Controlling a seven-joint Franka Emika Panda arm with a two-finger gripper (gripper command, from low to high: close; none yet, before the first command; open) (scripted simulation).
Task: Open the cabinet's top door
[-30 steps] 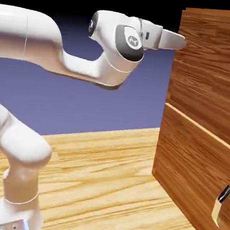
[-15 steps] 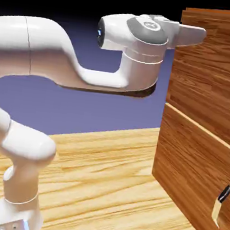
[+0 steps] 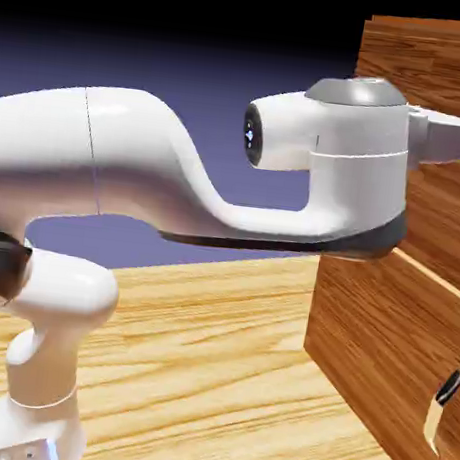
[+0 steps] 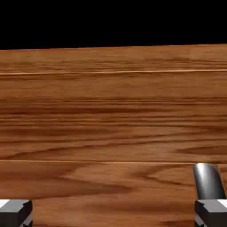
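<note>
White arm links are filling the left and middle of the exterior view, the base standing at the lower left on the yellowish wood floor (image 3: 208,372); the forearm is sweeping rightward across the middle of the frame, and the gripper (image 3: 456,139) is pointing right at the upper right, its grey end lying over the cabinet (image 3: 383,332); whether it is touching the wood cannot be told from this side. In the hand view the two grey fingertips (image 4: 15,210) are sitting at the far bottom corners, spread wide, with nothing between them but wood grain; a dark metallic rounded piece (image 4: 207,181) is showing just above the right tip. Reddish-brown, the cabinet is occupying the right edge of the exterior view; its lower panel is carrying a small cream-and-black handle (image 3: 438,419) at the lower right; above the seam, the top door (image 3: 446,228) is lying flush, partly hidden behind the wrist; farther back, a blue-violet backdrop (image 3: 191,79) is fading to black at the top.
</note>
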